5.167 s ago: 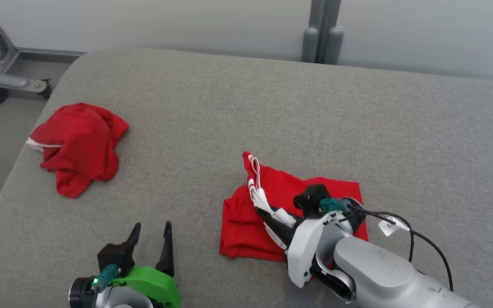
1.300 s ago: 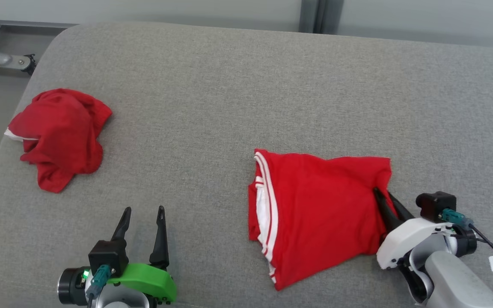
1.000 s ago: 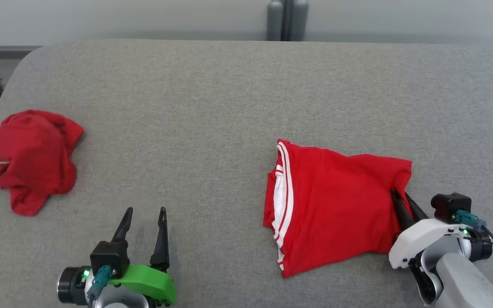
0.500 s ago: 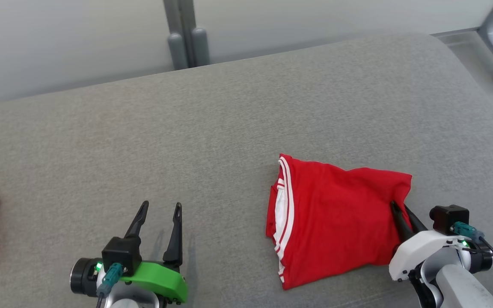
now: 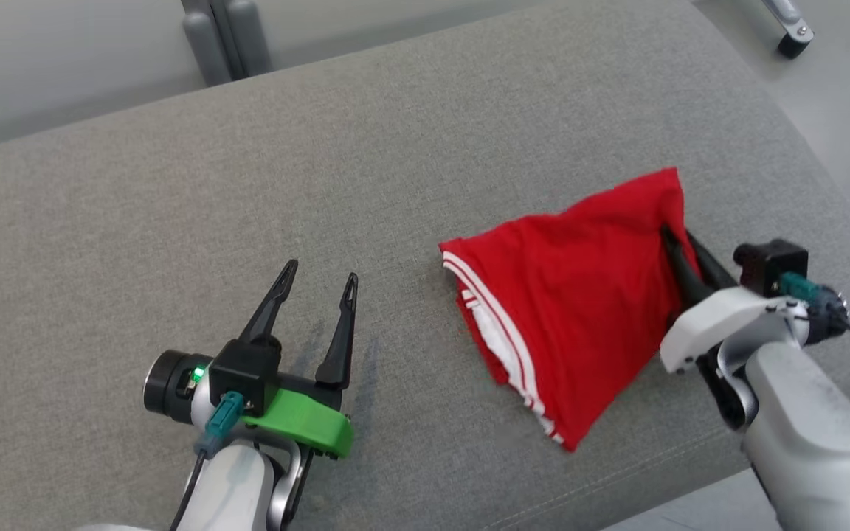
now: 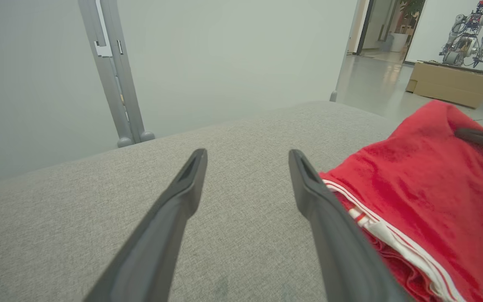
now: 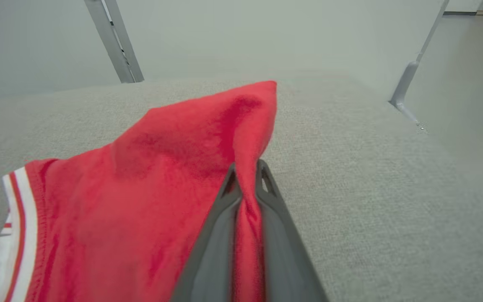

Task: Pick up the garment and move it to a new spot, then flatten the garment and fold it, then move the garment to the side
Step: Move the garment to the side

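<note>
Your right gripper (image 5: 677, 237) is clenched on the red garment (image 5: 580, 295), pinching it at its right-hand edge. In the right wrist view a twist of red cloth runs down between the two dark fingers (image 7: 220, 218), which press close on either side of it. The garment sits on the right half of the grey cushion (image 5: 174, 184), well in from the far edge, with its lowest point reaching close to the front edge nearest you. The pinched side stands raised in a peak above the fingertips. From there the cloth slopes down and spreads out to the left, where a hem with white stripes (image 5: 502, 335) and a bit of white lining rests on the cushion. Your left gripper (image 5: 322, 271) is released and holds nothing. Its fingers are spread wide and point toward the back of the cushion, and it sits to the left of the garment, apart from it. Those fingers hang well above the cushion, and they cast a faint shadow on it. In the left wrist view the striped hem lies just beside the right-hand finger (image 6: 329, 226). Behind the cushion a grey post (image 5: 218, 37) rises against a pale wall, and a caster wheel (image 5: 790, 48) stands on the floor at the far right. Far off in the left wrist view a cardboard box (image 6: 451, 84) sits on the floor.
</note>
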`<state>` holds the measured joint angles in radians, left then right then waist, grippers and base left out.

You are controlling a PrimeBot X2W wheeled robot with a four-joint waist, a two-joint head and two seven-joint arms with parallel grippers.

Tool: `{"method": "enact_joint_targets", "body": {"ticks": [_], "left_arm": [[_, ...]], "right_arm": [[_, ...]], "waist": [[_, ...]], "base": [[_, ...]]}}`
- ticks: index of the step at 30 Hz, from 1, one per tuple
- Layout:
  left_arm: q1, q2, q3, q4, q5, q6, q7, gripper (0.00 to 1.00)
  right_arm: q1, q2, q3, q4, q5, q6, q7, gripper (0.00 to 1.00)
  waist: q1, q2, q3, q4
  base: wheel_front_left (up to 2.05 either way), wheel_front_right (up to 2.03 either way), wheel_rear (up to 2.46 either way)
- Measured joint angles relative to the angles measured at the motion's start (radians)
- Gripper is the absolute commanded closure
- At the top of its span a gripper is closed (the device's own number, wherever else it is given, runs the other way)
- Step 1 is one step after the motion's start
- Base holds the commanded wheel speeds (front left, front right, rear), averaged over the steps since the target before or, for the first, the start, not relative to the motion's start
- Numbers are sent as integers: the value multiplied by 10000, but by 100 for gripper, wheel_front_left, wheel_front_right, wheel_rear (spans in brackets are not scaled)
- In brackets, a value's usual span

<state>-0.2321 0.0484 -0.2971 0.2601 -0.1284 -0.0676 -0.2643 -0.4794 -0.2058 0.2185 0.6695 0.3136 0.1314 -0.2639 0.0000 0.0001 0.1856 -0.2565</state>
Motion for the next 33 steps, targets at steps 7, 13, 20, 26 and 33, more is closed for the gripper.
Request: {"method": "enact_joint_targets", "body": {"ticks": [7,13,20,26,33], "left_arm": [[-651,0,-23,-134,397,-134,2,0],[-1056,4,-31,-178,692,-288,0,0],[-1084,8,115,-320,844,-345,2,0],[-1098,6,221,-286,867,-366,2,0],[-1009,8,341,-169,669,-144,2,0]], "right_arm": [[-2082,-786,-834,677,-529,0,2,100],[-3257,-1829,-2568,2048,-1154,0,15,100],[-3673,-2518,-4529,2755,-2406,0,13,80],[-3652,-2038,-6224,2069,-3825,0,13,0],[-2778,-1012,-6080,525,-3937,0,13,0]], "waist": [[0,0,1051,149],[1,0,2164,718],[1,0,2860,1594],[2,0,3231,2025],[2,0,2806,2059]], "base": [[0,0,0],[0,0,0],[0,0,0],[0,0,0],[0,0,0]]}}
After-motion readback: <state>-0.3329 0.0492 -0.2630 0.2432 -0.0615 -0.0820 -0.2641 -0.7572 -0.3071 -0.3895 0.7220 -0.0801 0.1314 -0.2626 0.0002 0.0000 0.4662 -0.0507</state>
